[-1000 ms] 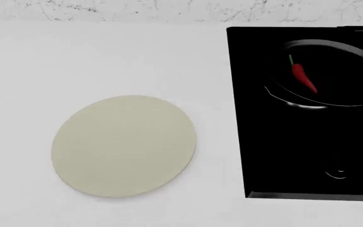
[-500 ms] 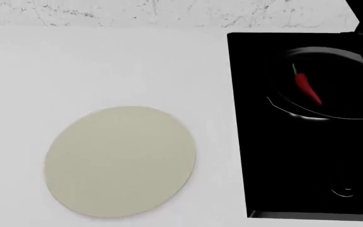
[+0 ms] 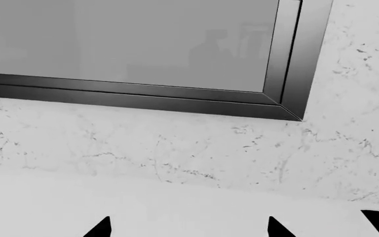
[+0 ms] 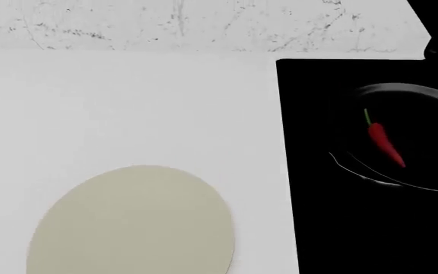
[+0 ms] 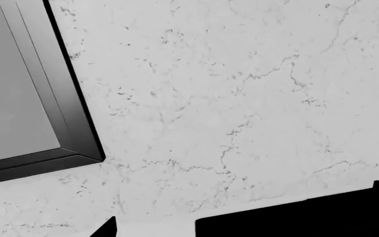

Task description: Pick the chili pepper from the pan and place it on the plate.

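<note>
The chili pepper (image 4: 382,142), slim and red with a green stem, lies inside the round black pan (image 4: 426,123) at the right of the head view. The pale beige plate (image 4: 132,222) rests on the white counter at the lower left, cut off by the picture's bottom edge. Part of my right arm shows at the top right corner of the head view. In the left wrist view, my left gripper (image 3: 189,229) shows two dark fingertips (image 3: 101,228) set wide apart with nothing between them. My right gripper (image 5: 189,231) shows one dark fingertip (image 5: 106,228); the other is lost against black stovetop.
The pan sits on a flat black stovetop (image 4: 341,228) running down the right side. A marbled white wall (image 4: 166,23) backs the white counter (image 4: 128,103). Both wrist views face this wall and a dark-framed grey panel (image 3: 176,98). The right wrist view also catches the stovetop (image 5: 308,219).
In the head view everything has slid downward: plate, pan and pepper sit lower, the plate is now cut by the bottom edge, and more wall shows at the top.
</note>
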Tool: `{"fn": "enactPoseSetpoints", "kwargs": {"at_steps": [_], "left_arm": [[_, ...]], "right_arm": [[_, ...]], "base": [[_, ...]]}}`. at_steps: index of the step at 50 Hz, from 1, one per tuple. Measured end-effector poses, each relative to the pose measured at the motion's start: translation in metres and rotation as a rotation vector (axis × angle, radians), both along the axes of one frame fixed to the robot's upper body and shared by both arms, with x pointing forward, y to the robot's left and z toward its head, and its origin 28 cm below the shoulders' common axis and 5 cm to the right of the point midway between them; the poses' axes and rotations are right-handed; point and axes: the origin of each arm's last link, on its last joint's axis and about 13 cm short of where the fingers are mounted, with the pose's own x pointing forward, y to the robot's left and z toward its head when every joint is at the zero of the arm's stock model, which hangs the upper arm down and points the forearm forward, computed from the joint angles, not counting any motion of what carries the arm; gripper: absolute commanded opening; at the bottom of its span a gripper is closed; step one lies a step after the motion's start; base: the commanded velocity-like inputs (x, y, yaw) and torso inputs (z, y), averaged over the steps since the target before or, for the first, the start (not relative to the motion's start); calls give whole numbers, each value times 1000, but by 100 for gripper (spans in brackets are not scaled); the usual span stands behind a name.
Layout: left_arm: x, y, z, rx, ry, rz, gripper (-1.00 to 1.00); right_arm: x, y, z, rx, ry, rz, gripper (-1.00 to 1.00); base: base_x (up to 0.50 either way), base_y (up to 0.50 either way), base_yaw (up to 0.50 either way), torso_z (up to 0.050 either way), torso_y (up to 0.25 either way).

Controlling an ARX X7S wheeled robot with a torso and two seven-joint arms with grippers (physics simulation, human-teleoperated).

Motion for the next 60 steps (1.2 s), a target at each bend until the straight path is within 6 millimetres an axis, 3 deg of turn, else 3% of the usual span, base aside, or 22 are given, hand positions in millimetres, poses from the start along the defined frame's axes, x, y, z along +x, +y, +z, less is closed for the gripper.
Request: {"fn": "enactPoseSetpoints", "kwargs": {"at_steps": [18,39,60], "left_arm": [[-1,0,-1,2,-2,-2,100],[1,3,-6,-6,5,10,100],[7,5,-12,-12,17,17,100]], "right_arm": [[-4,0,-1,-1,3,-3,100],[-12,-5,1,-32,56,-34,100],[-20,-25,-30,-67,319,-89,100]], "base": [[239,0,0,0,0],[2,0,0,0,1],[0,0,0,0,0]]}}
